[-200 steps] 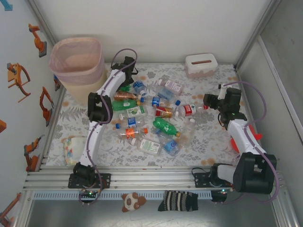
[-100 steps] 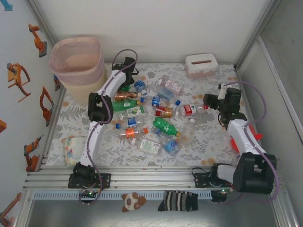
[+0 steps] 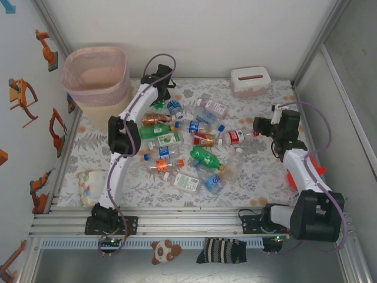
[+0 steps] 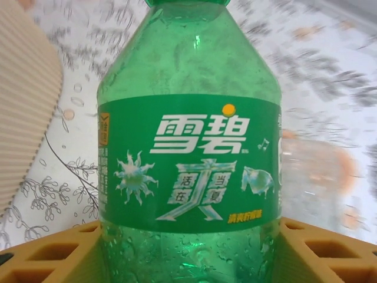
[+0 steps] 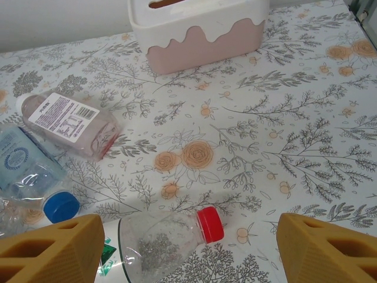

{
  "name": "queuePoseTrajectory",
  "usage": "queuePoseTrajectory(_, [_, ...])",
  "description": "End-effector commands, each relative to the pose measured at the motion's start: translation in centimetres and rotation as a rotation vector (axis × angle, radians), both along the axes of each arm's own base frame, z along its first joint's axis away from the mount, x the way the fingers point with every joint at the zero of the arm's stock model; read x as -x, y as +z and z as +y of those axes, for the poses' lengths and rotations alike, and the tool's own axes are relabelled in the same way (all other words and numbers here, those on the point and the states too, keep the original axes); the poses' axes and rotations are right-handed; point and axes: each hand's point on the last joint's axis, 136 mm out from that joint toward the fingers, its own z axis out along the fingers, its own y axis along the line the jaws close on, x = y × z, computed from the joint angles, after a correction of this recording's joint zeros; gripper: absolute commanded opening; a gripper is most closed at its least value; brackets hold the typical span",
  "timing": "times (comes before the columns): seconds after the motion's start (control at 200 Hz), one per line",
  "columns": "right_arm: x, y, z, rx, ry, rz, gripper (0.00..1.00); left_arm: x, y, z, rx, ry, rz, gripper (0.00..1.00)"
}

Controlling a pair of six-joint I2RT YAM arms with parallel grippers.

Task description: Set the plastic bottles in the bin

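In the left wrist view the green bottle (image 4: 188, 147) is cut off at both ends: its cap runs off the top edge and its base drops below the bottom one. The table behind it is smeared and hard to read. A ribbed beige surface fills the left edge, and I cannot tell what it is. My left gripper (image 4: 188, 250) is clamped on that bottle, with a yellow finger pressed to each side of its lower body.

The bottle is translucent green and beaded with droplets. A green label wraps it, with white characters, a small yellow dot and a pale sunburst.

From above, my left gripper (image 3: 158, 82) is at the far side of the table (image 3: 259, 171), near the bin (image 3: 97, 88). What it holds is too small to make out there. The bin stands at the far left corner, pale pink and translucent with a rounded rim.

The other bottles (image 3: 182, 141) lie scattered mid-table, several overlapping, their labels too small to read.

My right gripper (image 5: 188, 247) is spread wide and holds nothing. A clear red-capped bottle (image 5: 171, 236) lies on the table between its fingers (image 5: 53, 250), its lower half cut off by the frame. A white-and-pink box (image 5: 200, 35) sits beyond, its top cropped.
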Motion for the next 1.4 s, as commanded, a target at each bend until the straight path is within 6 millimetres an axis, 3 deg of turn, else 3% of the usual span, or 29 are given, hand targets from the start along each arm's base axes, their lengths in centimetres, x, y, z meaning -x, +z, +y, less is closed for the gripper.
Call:
queuePoseTrajectory(0.0, [0.2, 1.3, 0.0, 0.0, -0.003, -0.023, 0.76, 0.3, 7.8, -1.6, -0.007, -0.13, -0.139, 0.6])
queuePoseTrajectory(0.185, [0.3, 1.7, 0.1, -0.004, 0.0, -0.03, 0.76, 1.7, 14.4, -3.7, -0.01, -0.307, -0.248, 0.59])
queuePoseTrajectory(0.285, [0.4, 2.0, 0.1, -0.005, 0.003, -0.034, 0.76, 2.6, 17.9, -3.7, -0.018, -0.358, -0.309, 0.59])
queuePoseTrajectory(0.541, [0.5, 2.2, 0.3, -0.004, 0.013, -0.034, 0.75, 5.8, 24.6, -1.9, -0.091, -0.491, -0.393, 0.59])
queuePoseTrajectory(0.696, [0.6, 2.0, 0.5, -0.016, 0.022, -0.031, 0.75, 7.8, 27.2, 0.8, -0.121, -0.532, -0.401, 0.59])
queuePoseTrajectory(1.041, [0.5, 2.1, 0.7, -0.021, 0.03, -0.03, 0.75, 10.3, 27.9, 8.6, -0.206, -0.494, -0.304, 0.6])
queuePoseTrajectory(1.222, [0.5, 2.1, 0.8, -0.026, 0.034, -0.028, 0.75, 10.0, 26.2, 12.6, -0.193, -0.445, -0.229, 0.59])
queuePoseTrajectory(1.392, [0.6, 2.2, 0.8, -0.021, 0.035, -0.025, 0.74, 9.3, 23.1, 14.6, -0.141, -0.44, -0.133, 0.59])
